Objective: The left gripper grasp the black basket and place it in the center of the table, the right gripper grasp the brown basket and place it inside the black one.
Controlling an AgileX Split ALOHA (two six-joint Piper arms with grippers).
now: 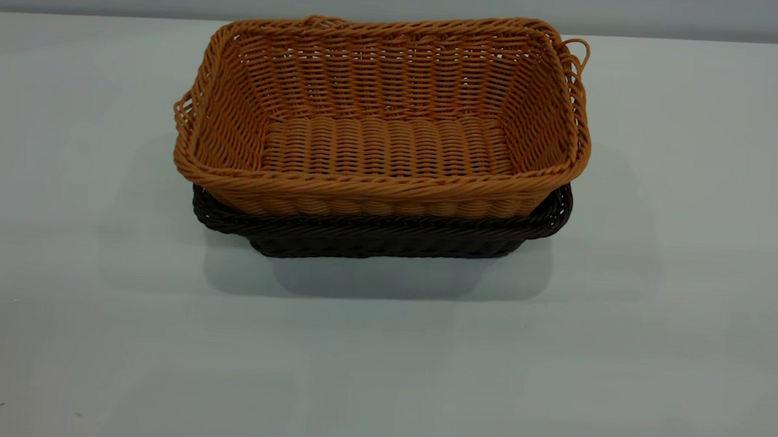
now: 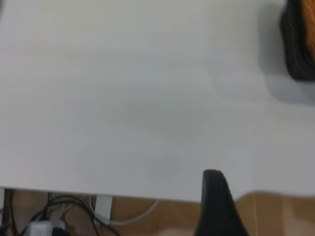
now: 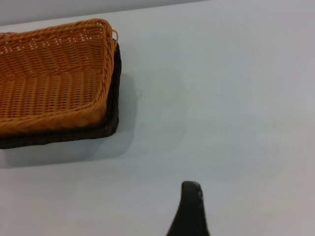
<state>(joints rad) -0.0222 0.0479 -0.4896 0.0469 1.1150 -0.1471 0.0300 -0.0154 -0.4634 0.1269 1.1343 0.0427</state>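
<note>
Brown basket (image 1: 382, 117): I see it nested inside the black basket (image 1: 388, 235), slightly skewed, its rim riding above the dark one; a small loop shows at its far right corner. Black basket: mostly hidden by the brown one, only its braided rim and lower front wall visible; it sits on the table (image 1: 659, 329) near the middle. No label or writing that I can read on either basket. Left gripper (image 2: 214, 201): from my left wrist view only one dark fingertip shows, well apart from the black basket's corner, over the table edge, with cables (image 2: 59, 216) and floor beyond; I cannot tell how its jaws stand. Right gripper (image 3: 191, 209): one dark fingertip shows, clear of the baskets and touching nothing; jaw opening likewise cannot be told.
</note>
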